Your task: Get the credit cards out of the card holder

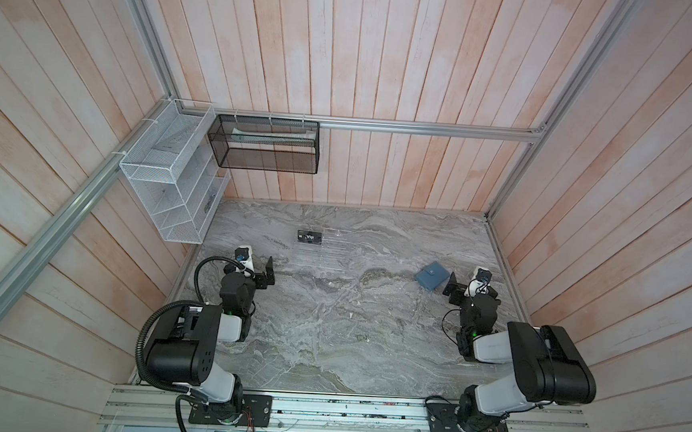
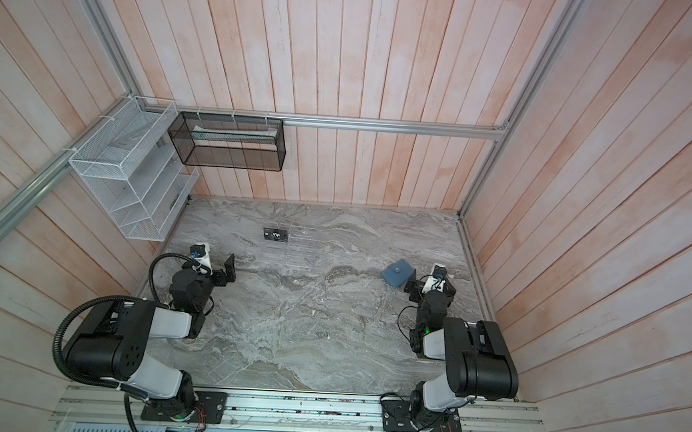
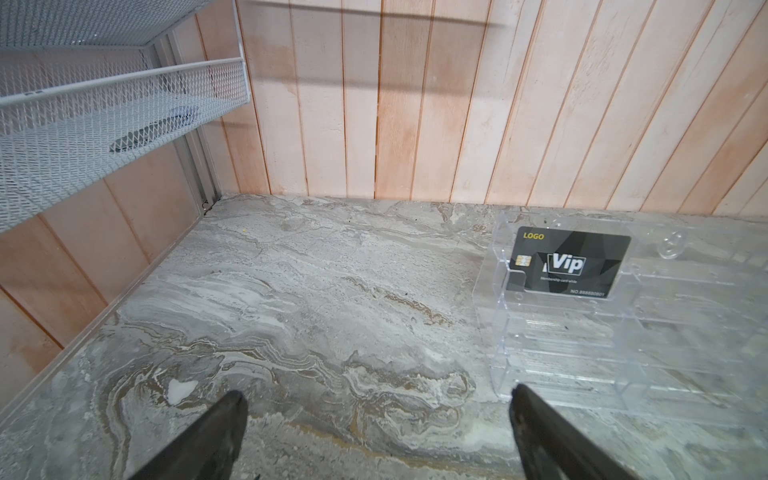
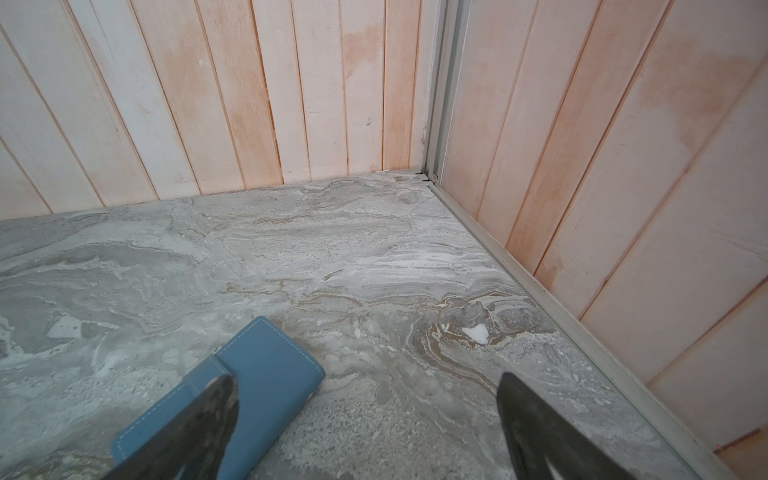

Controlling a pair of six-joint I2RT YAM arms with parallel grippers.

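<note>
Lying shut on the desk [image 1: 328, 328], the slate-blue card holder [image 4: 272, 365] shows pale stitching and a snap tab; left tool [image 3: 376, 399] and right tool [image 4: 365, 380] released.

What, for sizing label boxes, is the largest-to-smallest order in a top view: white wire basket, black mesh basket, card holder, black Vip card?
1. white wire basket
2. black mesh basket
3. card holder
4. black Vip card
Both baskets hang nearer the camera, which enlarges them; the card leans in its clear rack, foreshortened.
</note>
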